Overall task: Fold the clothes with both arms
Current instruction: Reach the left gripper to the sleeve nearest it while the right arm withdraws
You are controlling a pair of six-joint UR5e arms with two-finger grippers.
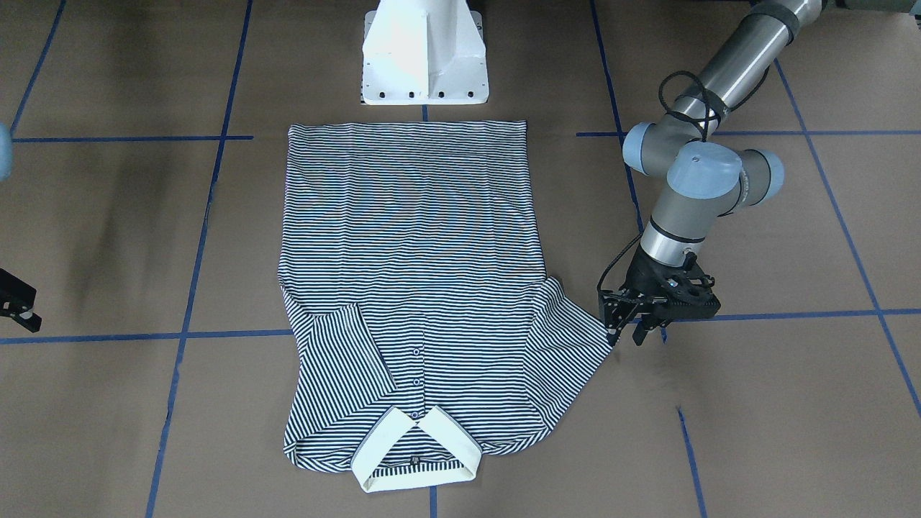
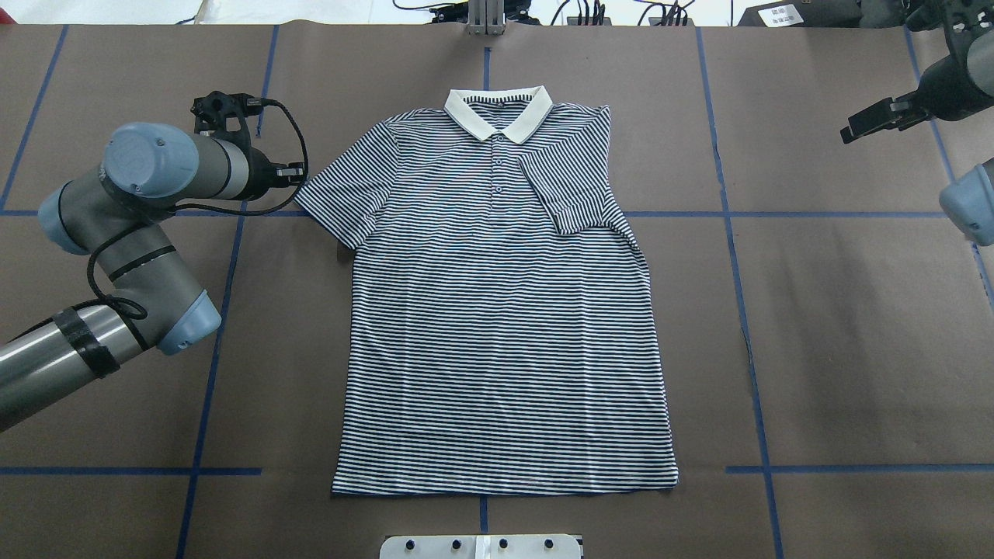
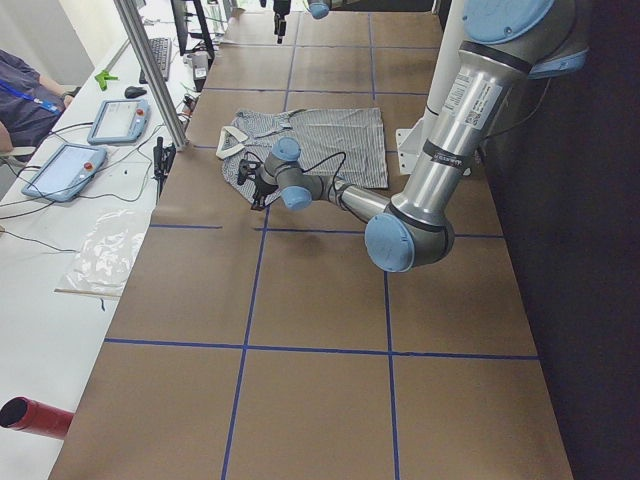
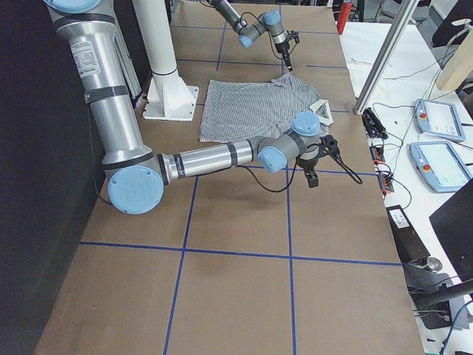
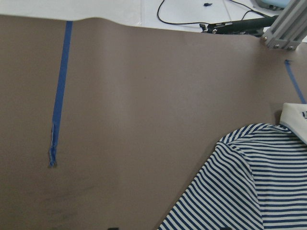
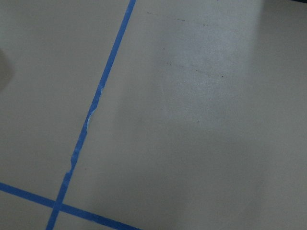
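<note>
Fingers [image 1: 611, 320] of the left gripper [image 1: 626, 337] are seen spread, held right at the tip of the shirt's [image 2: 497, 310] outstretched sleeve [image 2: 334, 202]. Beyond them the shirt is laid flat, buttons up, on the worktop [image 2: 839, 326], with the other sleeve [image 2: 571, 186] folded over the chest. Well apart from it all, the right gripper [image 2: 853, 132] is hung; whether its fingers are spread cannot be told.

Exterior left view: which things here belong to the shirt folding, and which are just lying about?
Job in hand:
striped polo shirt
left end effector, at the flat sleeve's edge
right end effector, off to the side

Lying about, on the side bench:
two touchscreen pendants
clear plastic sheet
red cylinder
</note>
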